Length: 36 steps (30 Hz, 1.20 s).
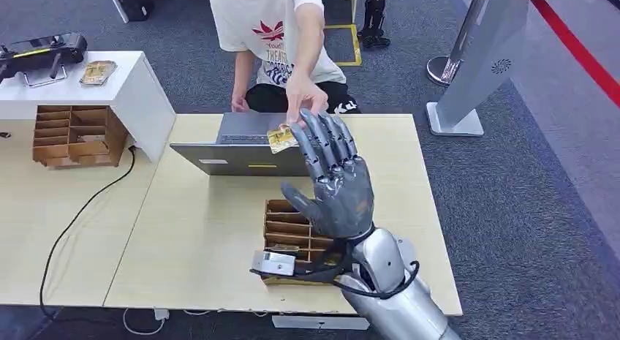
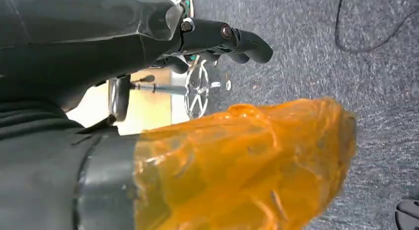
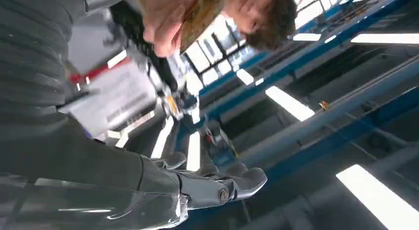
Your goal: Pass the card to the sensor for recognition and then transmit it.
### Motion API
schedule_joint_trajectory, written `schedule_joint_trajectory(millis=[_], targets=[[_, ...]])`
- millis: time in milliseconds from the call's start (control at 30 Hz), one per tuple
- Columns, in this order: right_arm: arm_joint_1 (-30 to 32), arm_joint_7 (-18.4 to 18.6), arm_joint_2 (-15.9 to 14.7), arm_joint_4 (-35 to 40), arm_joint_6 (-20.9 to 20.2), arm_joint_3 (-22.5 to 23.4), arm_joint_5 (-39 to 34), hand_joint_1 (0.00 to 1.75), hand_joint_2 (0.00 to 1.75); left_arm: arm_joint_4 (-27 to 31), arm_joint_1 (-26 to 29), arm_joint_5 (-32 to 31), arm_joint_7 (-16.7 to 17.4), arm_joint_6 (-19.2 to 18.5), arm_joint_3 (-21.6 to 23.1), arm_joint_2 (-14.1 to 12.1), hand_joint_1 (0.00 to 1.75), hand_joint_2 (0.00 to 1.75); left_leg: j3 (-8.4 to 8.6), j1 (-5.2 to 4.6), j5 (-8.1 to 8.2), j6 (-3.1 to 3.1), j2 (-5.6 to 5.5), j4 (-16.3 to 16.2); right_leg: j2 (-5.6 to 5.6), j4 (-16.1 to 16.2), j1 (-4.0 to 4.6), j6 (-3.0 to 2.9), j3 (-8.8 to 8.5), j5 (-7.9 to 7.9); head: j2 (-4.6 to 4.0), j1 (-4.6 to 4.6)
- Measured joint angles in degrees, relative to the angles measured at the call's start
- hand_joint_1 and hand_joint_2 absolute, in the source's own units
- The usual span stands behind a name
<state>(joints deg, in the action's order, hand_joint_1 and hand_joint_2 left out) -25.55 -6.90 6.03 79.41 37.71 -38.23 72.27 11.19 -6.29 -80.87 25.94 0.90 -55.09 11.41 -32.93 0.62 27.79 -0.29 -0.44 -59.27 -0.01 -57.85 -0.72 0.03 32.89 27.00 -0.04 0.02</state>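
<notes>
Card [image 1: 281, 139] long axis roughly level, pinched by person's hand [image 1: 305, 102], beside right robot hand [image 1: 333, 175] fingertips

card [image 1: 281, 138] print too small; person's head cut off by edge.

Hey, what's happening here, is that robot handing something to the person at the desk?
Looks like a handover. The robot's right hand is raised over the table with fingers spread, and a seated person's hand grips a small card right at its fingertips. Whether the robot's fingers hold the card is unclear. A laptop and a wooden card box sit below.
</notes>
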Motion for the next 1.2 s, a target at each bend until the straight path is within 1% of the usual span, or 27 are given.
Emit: schedule_joint_trajectory(millis=[100,367,567,600,633,1200], targets=[[-3.06,1.56,0.00,-3.72,0.45,-0.02,4.46,0.00,1.75,0.00,-0.43,-0.77,0.29,-0.49,0.86,0.00,0.00,0.00,0.01,0.00,-0.02,0.02,0.00,0.00,0.00,0.00,0.00,0.00,0.00,-0.01,0.00,0.00],[-8.93,4.64,0.00,-13.37,0.54,0.11,10.15,0.00,1.75,0.00,-1.15,-1.88,0.44,-1.54,2.45,0.02,0.00,0.00,0.00,0.00,-0.02,0.02,-0.01,-0.02,0.00,0.00,0.00,-0.01,0.01,-0.01,0.00,0.00],[-10.86,4.99,0.00,-18.06,0.56,0.86,10.99,0.02,1.75,0.00,-1.45,-2.15,0.48,-1.93,3.26,0.04,0.00,0.00,-0.01,0.00,-0.02,0.02,-0.01,-0.02,-0.01,0.00,0.00,-0.01,0.01,-0.01,0.00,0.00],[-11.01,4.97,0.00,-18.38,0.56,1.03,10.96,1.41,1.75,0.00,-1.49,-2.15,0.48,-1.93,3.28,0.04,0.00,0.00,-0.01,0.00,-0.02,0.02,-0.02,-0.02,0.00,0.00,0.00,-0.01,0.01,-0.01,0.00,0.00],[-11.15,4.97,0.00,-18.78,0.58,1.20,10.94,1.75,1.75,0.00,-1.53,-2.15,0.48,-1.93,3.28,0.07,0.00,0.00,-0.01,0.00,-0.02,0.02,-0.01,-0.02,0.00,0.00,0.00,-0.01,0.01,-0.01,0.00,0.02],[-11.35,4.19,0.13,-21.01,0.58,3.22,10.86,1.75,1.75,0.00,-1.61,-2.32,0.48,-2.02,3.59,0.24,0.00,0.00,-0.01,0.00,-0.02,0.02,-0.01,-0.02,0.00,0.00,0.00,-0.01,0.03,-0.01,0.00,0.00]])
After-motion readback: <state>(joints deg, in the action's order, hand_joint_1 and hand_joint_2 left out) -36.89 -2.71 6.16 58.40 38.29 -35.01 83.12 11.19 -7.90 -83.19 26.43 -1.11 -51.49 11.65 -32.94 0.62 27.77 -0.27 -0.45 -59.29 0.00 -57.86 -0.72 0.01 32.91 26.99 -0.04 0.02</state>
